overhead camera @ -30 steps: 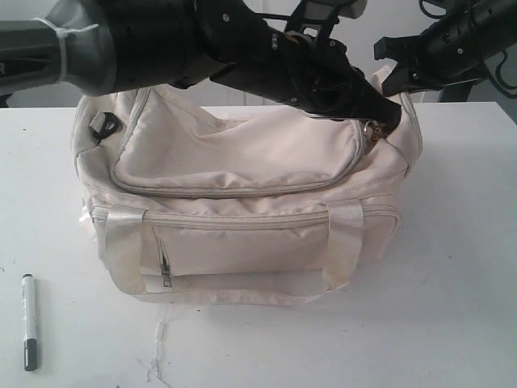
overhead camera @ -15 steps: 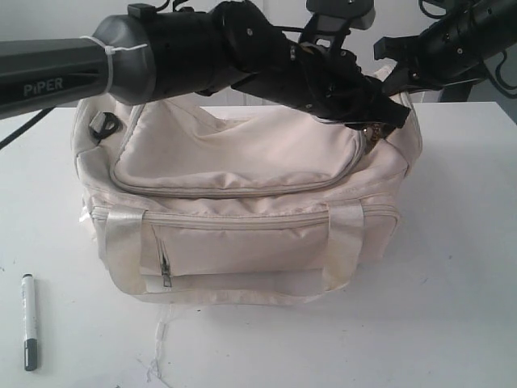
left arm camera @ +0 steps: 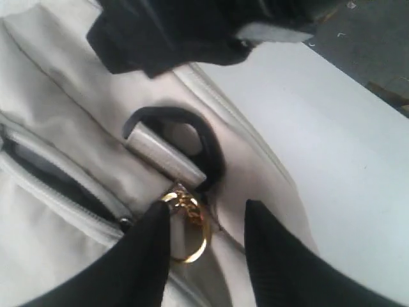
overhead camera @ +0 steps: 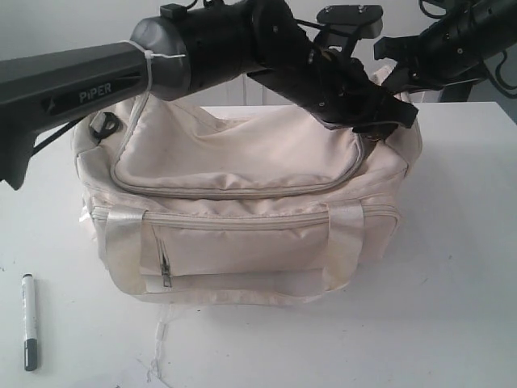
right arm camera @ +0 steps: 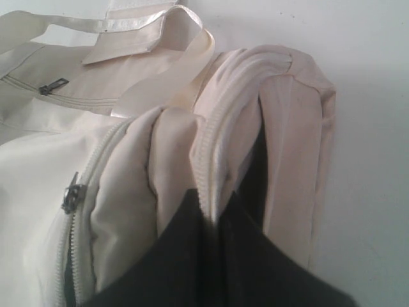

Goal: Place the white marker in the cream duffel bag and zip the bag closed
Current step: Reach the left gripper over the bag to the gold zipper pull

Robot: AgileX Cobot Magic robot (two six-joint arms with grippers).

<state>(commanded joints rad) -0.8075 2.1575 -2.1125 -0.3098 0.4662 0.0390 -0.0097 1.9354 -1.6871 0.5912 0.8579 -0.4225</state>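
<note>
Left fingers [left arm camera: 137,259] spread astride gold ring [left arm camera: 190,235] on cream duffel bag [overhead camera: 242,153]

Both arms raised, grippers near each other.
Left arm [overhead camera: 202,40] reaches across to the right, left gripper [left arm camera: 206,210] tilted down, jaws apart; right gripper [right arm camera: 214,214] clamps the bag [right arm camera: 128,166] edge between closed fingers.

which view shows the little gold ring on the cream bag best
The left wrist view: the small gold metal ring sits close-up between the open fingers of the left claw, beside a black plastic clip. In the exterior view that claw hides that end of the cream fabric duffel bag; the right wrist view misses the ring.
</note>
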